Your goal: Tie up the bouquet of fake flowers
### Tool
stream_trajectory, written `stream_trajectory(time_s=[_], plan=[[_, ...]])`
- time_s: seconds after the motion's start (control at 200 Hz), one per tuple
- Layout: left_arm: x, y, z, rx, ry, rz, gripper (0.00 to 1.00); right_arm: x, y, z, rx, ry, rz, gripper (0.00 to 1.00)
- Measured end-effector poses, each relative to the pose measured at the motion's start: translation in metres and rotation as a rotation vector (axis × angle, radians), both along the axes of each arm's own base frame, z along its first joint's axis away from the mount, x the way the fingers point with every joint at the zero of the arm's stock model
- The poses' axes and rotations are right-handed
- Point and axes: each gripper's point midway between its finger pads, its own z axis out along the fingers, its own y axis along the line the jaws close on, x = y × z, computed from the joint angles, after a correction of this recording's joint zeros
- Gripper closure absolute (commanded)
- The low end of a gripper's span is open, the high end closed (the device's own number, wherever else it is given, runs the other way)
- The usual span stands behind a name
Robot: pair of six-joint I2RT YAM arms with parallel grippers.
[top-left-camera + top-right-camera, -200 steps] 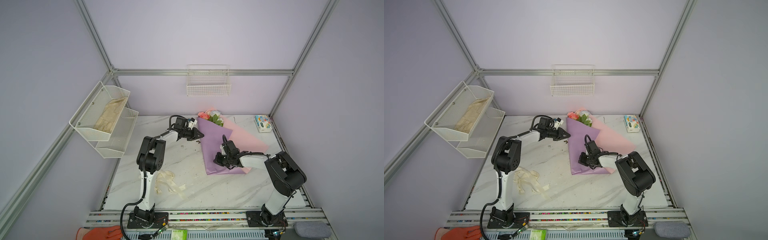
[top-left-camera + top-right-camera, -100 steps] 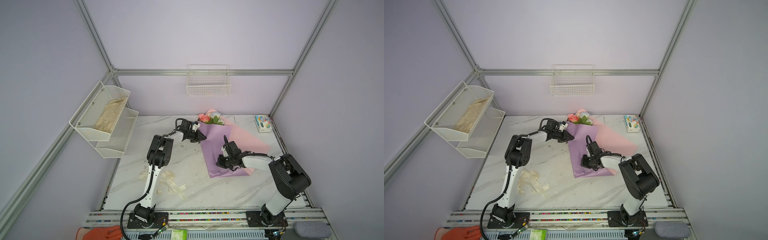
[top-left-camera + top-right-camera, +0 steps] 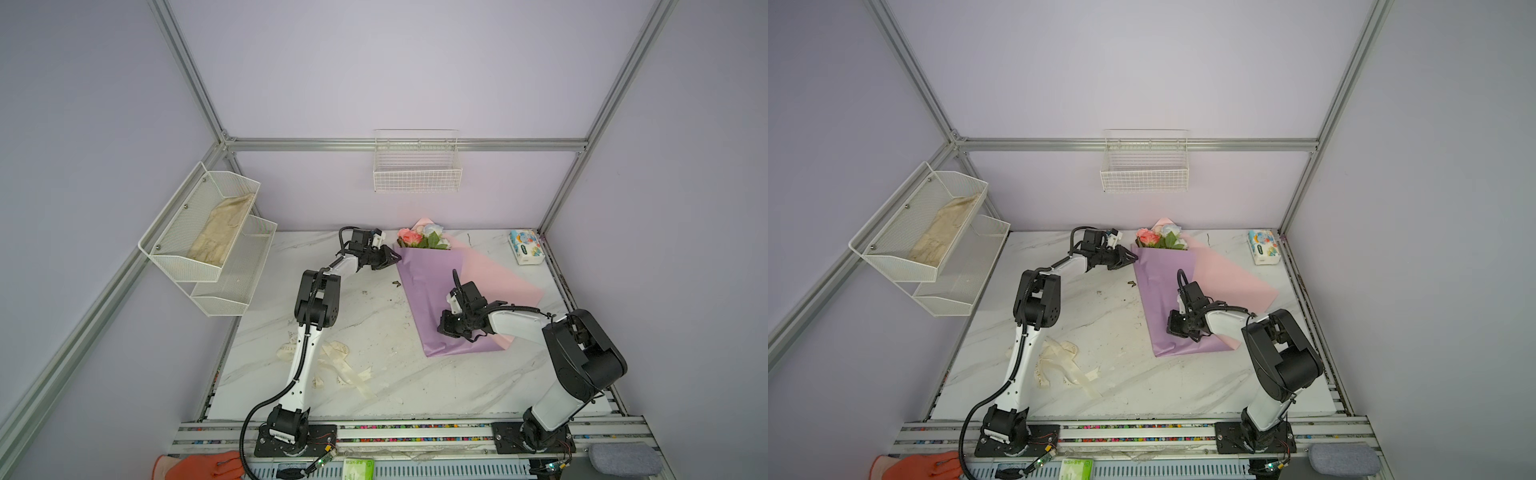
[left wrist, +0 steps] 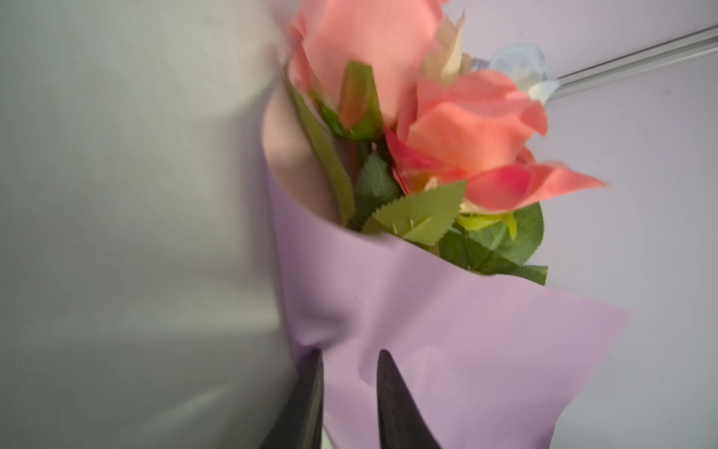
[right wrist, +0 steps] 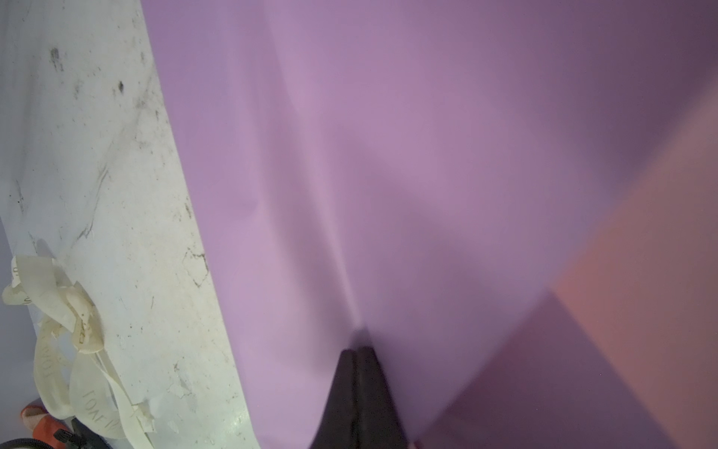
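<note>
Right, saw left gripper [image 4: 349, 353] jaws slightly apart against the lilac paper [image 4: 447, 342], bouquet [image 4: 466, 128] blooms just beyond the tips; found right gripper [image 5: 357, 352] jaws pressed together, tips on that paper.

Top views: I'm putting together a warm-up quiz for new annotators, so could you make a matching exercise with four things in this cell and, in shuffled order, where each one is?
Things
1. bouquet of fake flowers
2. cream ribbon
3. tissue pack
4. wire basket

Places
A. hung on the back wall
B. loose on the front left part of the table
C. lying in lilac paper towards the back middle of the table
D. in the table's back right corner

Pairs: 1-C, 2-B, 3-D, 4-A
</note>
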Motion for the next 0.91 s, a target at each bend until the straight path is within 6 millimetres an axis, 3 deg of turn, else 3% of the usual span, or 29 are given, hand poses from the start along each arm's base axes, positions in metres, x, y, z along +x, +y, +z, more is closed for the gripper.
stream_trajectory(time_s=[0.265,0.335,0.43,0.505,0.585,0.685,0.78,0.905], plan=[[0.02,0.03,0.018,-0.004,-0.01,0.084,0.72,-0.005,0.003,0.001,0.018,0.012,0.036,0.96],[0.02,0.03,0.035,-0.009,-0.015,0.091,0.73,-0.005,0.003,0.001,0.018,0.012,0.038,0.91],[0.007,0.025,0.076,-0.024,-0.052,0.079,0.73,-0.004,0.003,0.004,0.015,0.02,0.04,0.8],[-0.017,0.018,0.116,-0.035,-0.082,0.055,0.74,0.003,0.007,0.014,0.025,0.01,0.037,0.74],[-0.057,0.001,0.157,-0.046,-0.126,0.005,0.75,0.017,0.012,0.03,0.047,-0.03,0.029,0.68],[-0.112,-0.028,0.181,-0.048,-0.159,-0.081,0.76,0.031,0.014,0.058,0.08,-0.094,0.007,0.65],[-0.163,-0.062,0.168,-0.028,-0.125,-0.176,0.77,0.038,0.006,0.085,0.102,-0.154,-0.046,0.63],[-0.223,-0.104,0.115,0.024,-0.002,-0.295,0.78,0.043,-0.018,0.116,0.114,-0.225,-0.152,0.63]])
